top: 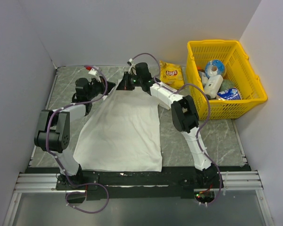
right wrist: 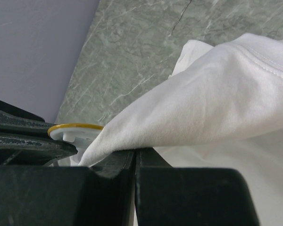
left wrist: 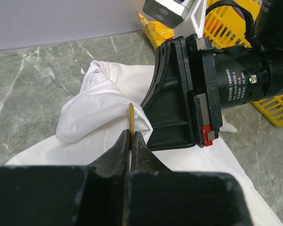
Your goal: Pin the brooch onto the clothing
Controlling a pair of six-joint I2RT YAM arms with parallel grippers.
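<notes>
Yellow basket (top: 236, 109) sat at the far right and crisp bag at the back, close to the T-shirt (top: 122, 132), which lay spread in the middle with its far end bunched up. Left gripper (left wrist: 131, 137) was clamped on the brooch (left wrist: 131, 117), held edge-on just beside that raised fold. Right gripper (right wrist: 135, 153) was pinched shut on the fold, its black body crowding the brooch.

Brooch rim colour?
The brooch has a golden-yellow rim over a white underside. It shows best in the right wrist view.
</notes>
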